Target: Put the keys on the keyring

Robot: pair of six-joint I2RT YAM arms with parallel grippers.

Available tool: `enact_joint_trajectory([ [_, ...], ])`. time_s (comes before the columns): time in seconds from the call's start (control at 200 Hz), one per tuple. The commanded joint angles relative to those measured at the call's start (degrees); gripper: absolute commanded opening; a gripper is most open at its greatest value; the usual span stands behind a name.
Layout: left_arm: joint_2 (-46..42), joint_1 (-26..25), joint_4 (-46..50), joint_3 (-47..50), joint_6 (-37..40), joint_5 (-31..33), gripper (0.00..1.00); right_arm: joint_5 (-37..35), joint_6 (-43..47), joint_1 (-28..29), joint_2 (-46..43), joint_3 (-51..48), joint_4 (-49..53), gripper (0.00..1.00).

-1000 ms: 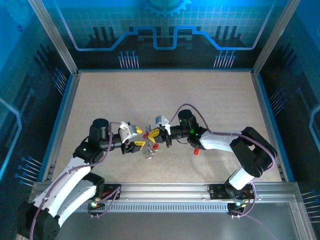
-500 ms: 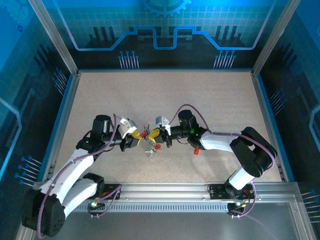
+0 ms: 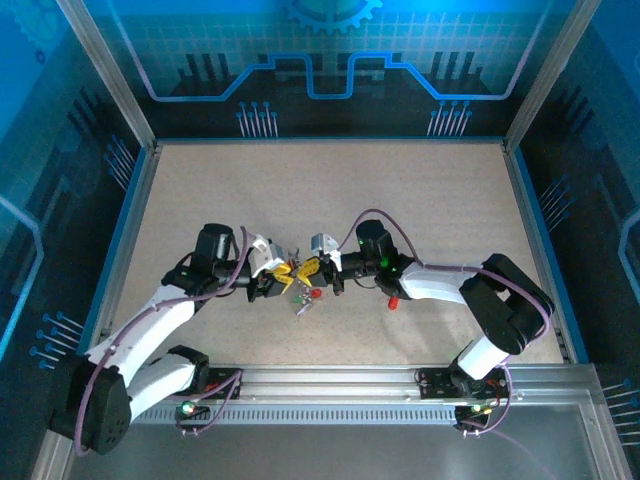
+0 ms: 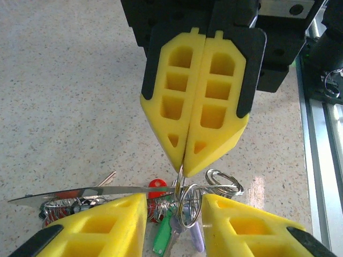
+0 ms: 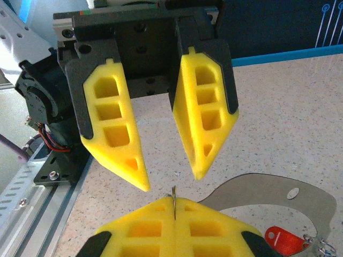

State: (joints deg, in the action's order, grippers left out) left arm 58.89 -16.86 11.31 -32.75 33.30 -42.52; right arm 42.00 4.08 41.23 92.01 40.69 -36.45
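Observation:
My right gripper [image 5: 173, 201] is shut on a thin silver wire ring [image 4: 182, 176] at the top of the key bundle. Below it hang keys with a red head [image 4: 156, 186], a green head [image 4: 162, 235] and a pale lilac head [image 4: 195, 235], tangled with more wire rings [image 4: 222, 184]. The keyring [image 5: 257, 187], a flat grey curved band, hangs in the air beside them. My left gripper [image 4: 174, 202] faces the right one, jaws apart, fingertips on either side of the ring bundle. In the top view both grippers [image 3: 295, 270] meet mid-table above the keys [image 3: 300, 300].
One more red key [image 3: 394, 300] lies on the table under the right forearm. The speckled tabletop [image 3: 330, 190] is walled by a metal frame, with a rail [image 3: 330, 385] along the near edge.
The left arm has swung right toward the right gripper and its jaws have narrowed around the ring bundle. The right gripper has held still, shut on the wire ring.

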Motion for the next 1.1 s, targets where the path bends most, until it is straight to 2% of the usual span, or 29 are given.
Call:
enact_joint_trajectory([
  [0.0,1.04,-0.54,-0.57,-2.05,3.02,-2.44,0.33,0.01,1.02,0.32,-0.08,0.82,0.48,0.0],
  [0.545,4.37,-2.82,0.79,-3.37,4.77,-2.29,0.16,-0.06,1.34,0.47,-0.5,0.54,0.74,0.0],
  [0.655,4.39,-2.82,1.88,-3.87,5.6,-1.85,0.0,0.07,1.44,0.5,-0.6,0.53,1.1,0.0],
  [0.71,4.24,-2.82,3.26,-4.59,6.48,-1.81,0.0,-0.08,1.98,0.51,-0.82,0.62,1.99,0.0],
  [0.86,3.9,-3.1,10.2,-8.61,10.13,-0.04,0.0,-1.0,8.18,0.48,-2.8,2.6,11.42,0.0],
  [1.096,6.81,-6.86,28.95,-19.87,17.26,8.43,0.0,-4.26,21.95,0.39,-6.16,6.25,28.21,0.12],
])
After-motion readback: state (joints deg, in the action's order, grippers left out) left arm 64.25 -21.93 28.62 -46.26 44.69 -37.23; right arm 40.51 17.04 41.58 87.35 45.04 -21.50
